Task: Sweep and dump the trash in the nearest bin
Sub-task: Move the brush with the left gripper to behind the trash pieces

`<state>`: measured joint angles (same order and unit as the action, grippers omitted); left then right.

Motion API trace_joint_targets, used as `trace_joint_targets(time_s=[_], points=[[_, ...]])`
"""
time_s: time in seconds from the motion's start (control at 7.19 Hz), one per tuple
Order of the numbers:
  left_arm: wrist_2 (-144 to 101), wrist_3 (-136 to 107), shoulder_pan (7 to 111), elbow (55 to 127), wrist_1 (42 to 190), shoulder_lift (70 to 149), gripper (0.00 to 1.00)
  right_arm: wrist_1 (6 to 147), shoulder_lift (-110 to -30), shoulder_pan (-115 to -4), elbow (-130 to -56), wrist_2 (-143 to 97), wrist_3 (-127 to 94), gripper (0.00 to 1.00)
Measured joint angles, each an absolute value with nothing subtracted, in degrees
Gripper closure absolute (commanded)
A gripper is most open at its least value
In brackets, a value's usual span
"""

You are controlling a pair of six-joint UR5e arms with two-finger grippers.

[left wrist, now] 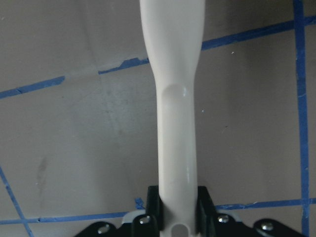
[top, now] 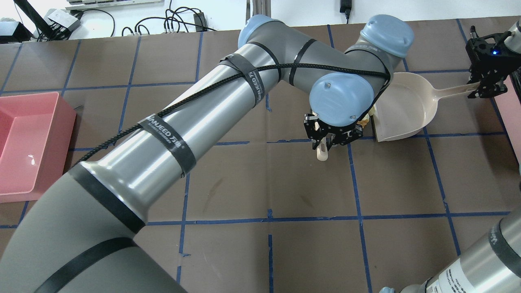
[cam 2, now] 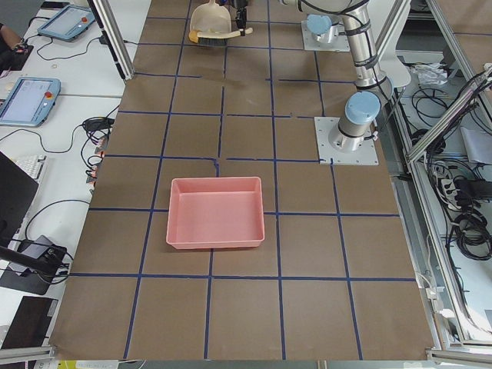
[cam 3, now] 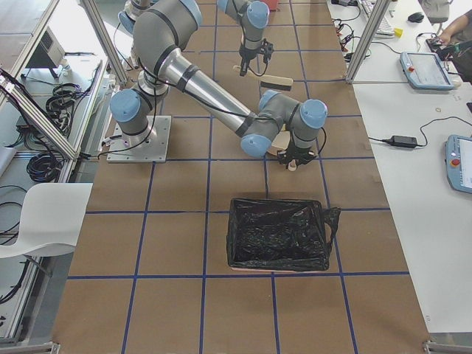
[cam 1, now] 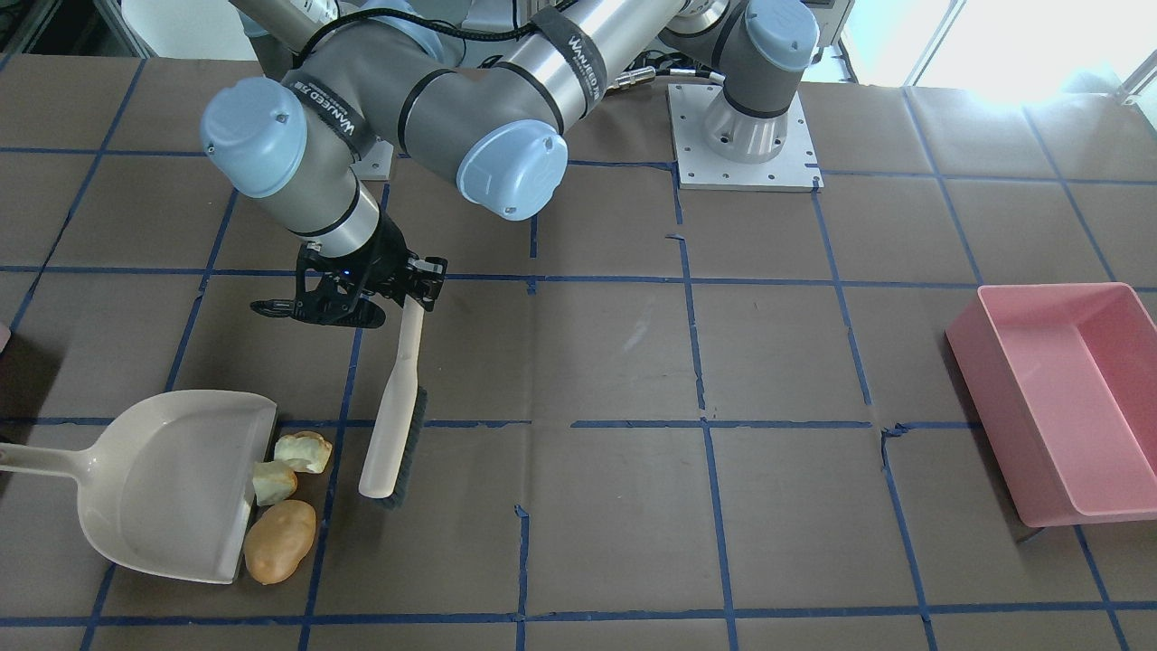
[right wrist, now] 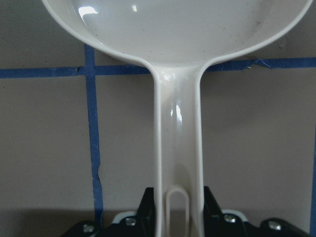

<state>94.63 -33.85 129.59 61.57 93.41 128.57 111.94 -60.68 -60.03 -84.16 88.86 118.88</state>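
Note:
My left gripper [cam 1: 414,294] is shut on the handle of a cream brush [cam 1: 395,434]; its dark bristles are held above the table. It shows from above in the overhead view [top: 325,143] and close up in the left wrist view [left wrist: 177,202]. A potato [cam 1: 280,541] and two pale food scraps [cam 1: 304,451] lie between the brush and the lip of a beige dustpan [cam 1: 172,488]. My right gripper [top: 484,87] is shut on the dustpan's handle [right wrist: 178,148]. Only a pale pink corner of the bin [cam 1: 3,336] shows, beyond the dustpan handle.
A large pink rectangular tub [cam 1: 1067,398] stands far off on the other side of the table. In the exterior right view a container lined with a black bag [cam 3: 276,234] stands just past the right gripper. My left arm [top: 203,122] stretches across the table.

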Motion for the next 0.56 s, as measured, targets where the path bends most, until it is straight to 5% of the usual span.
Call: trace_joint_targets(time_s=[0.56], points=[[90.69, -53.63, 131.77, 60.96, 85.54, 131.84, 1.0, 111.97, -60.56, -60.03, -84.12, 88.86, 118.99, 1.0]])
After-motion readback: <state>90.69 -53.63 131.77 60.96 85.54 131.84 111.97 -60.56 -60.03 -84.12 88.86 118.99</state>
